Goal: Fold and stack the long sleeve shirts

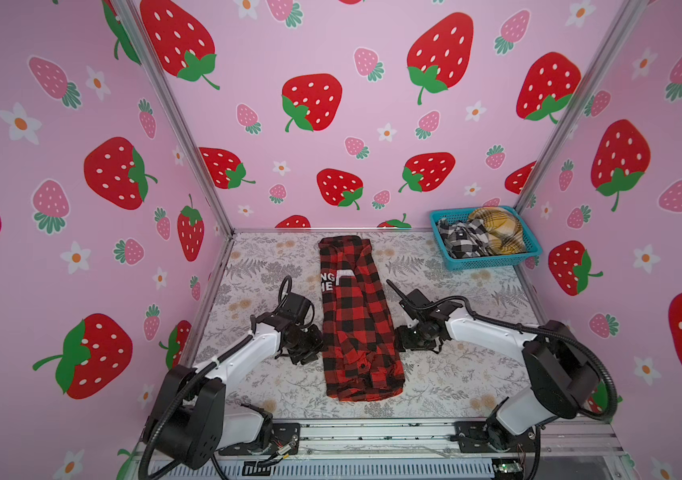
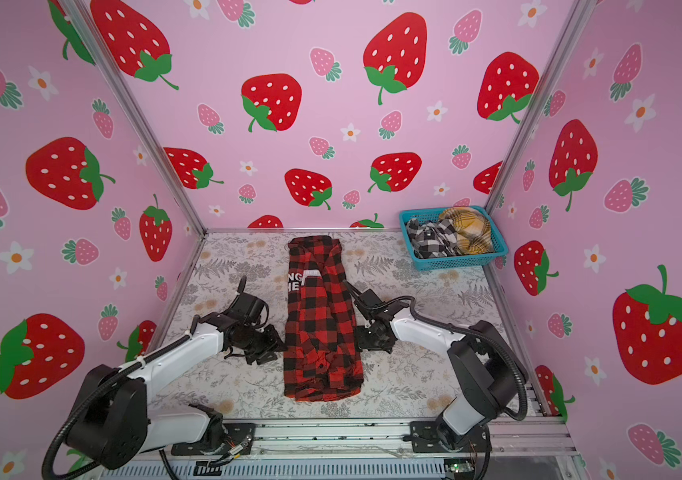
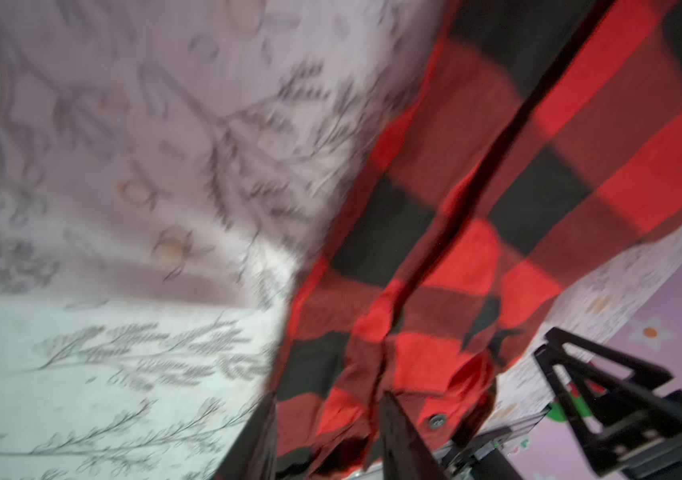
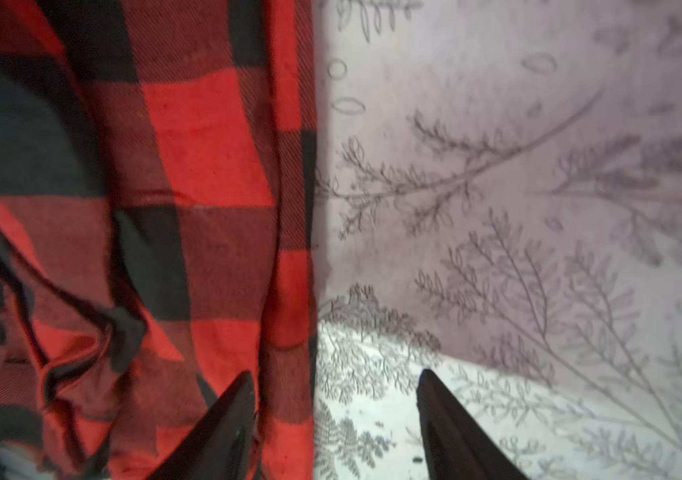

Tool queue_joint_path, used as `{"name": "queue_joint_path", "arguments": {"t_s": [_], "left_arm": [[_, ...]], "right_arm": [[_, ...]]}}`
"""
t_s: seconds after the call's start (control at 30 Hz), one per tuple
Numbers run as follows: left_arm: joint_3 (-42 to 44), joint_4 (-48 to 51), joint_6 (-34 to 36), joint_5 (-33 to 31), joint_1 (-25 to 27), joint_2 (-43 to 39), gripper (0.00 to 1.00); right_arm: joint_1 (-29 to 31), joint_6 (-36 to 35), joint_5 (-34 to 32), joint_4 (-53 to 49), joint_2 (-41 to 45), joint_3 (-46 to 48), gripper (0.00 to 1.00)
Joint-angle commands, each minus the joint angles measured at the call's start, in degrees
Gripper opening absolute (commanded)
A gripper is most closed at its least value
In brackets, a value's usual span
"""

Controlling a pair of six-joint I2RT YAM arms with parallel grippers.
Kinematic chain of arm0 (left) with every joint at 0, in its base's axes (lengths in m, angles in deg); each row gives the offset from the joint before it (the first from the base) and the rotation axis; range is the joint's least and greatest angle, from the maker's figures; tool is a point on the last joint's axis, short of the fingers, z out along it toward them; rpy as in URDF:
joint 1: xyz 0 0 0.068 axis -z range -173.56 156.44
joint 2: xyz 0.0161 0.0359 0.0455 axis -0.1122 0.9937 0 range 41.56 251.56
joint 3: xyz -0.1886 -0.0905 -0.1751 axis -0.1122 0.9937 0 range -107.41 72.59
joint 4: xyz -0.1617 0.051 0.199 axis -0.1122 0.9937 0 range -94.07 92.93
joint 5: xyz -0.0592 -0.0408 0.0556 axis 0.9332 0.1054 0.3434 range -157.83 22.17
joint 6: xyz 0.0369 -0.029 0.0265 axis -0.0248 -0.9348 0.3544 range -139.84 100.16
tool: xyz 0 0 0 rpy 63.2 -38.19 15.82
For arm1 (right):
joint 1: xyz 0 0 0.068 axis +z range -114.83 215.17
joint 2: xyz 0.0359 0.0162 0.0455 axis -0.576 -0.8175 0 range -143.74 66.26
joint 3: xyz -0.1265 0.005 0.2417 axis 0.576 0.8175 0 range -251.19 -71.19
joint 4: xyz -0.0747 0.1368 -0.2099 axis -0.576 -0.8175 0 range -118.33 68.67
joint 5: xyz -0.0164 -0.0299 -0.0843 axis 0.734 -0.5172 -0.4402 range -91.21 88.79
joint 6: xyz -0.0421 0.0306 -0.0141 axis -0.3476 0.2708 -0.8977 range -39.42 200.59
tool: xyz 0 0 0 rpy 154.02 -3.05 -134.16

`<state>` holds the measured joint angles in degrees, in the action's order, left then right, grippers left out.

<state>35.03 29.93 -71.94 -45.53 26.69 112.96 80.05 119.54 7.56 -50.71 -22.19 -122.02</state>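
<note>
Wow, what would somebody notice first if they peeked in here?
The giant red strawberries all over the pink walls jump out first. Next is the red-and-black checked shirt, folded into a long strip mid-table, between the left arm and the right arm. A teal basket in the far right corner holds a black-and-white shirt and a mustard-yellow shirt.

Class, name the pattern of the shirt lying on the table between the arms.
Red-and-black buffalo check; the shirt shows best in a top view.
</note>
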Motion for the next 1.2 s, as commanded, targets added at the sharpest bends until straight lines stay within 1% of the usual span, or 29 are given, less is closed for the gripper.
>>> {"name": "queue_joint_path", "arguments": {"t_s": [0.0, 0.1, 0.17, 0.3, 0.4, 0.63, 0.83, 0.93, 1.03, 1.17], "left_arm": [[5.19, 1.99, -4.31, 4.06, 0.23, -5.46, 0.48], [9.22, 0.4, -7.38, 5.79, 0.74, -8.59, 0.48], [10.66, -1.12, -8.49, 6.37, 1.02, -8.87, 0.48], [11.33, -5.35, -9.53, 8.09, 1.66, -5.3, 0.48], [10.54, -7.31, -9.58, 8.15, 2.96, -2.04, 0.48], [10.38, -12.45, -11.25, 8.25, 4.58, 3.26, 0.47], [10.05, -14.6, -11.76, 8.1, 5.52, 5.65, 0.47], [9.84, -14.14, -11.85, 8.17, 5.5, 5.53, 0.44], [8.45, -11.08, -12.1, 7.04, 5.5, 1.05, 0.45], [4.78, -4.3, -11.7, 4.59, 5.6, -4.48, 0.47]], "right_arm": [[-0.08, 3.36, 5.42, 2.19, 3.35, 3.78, 0.66], [-0.15, 5.61, 9.21, 4.94, 5.81, 7.75, 0.66], [-0.15, 7.13, 10.91, 6.73, 6.98, 10.08, 0.66], [-0.14, 9.45, 13.25, 10.01, 7.56, 13.62, 0.64], [-0.14, 12.09, 16.19, 14.4, 7.85, 16.19, 0.6], [0.77, 15.83, 18.94, 19.12, 7.85, 19.3, 0.54], [1.35, 16.98, 19.35, 20.74, 7.77, 19.56, 0.52], [1.3, 16.02, 17.98, 18.52, 8.04, 19.22, 0.53], [0.79, 14.07, 14.1, 13.78, 9.43, 17.59, 0.54], [0.29, 13.91, 13.55, 13.04, 10.16, 17.82, 0.52]]}}
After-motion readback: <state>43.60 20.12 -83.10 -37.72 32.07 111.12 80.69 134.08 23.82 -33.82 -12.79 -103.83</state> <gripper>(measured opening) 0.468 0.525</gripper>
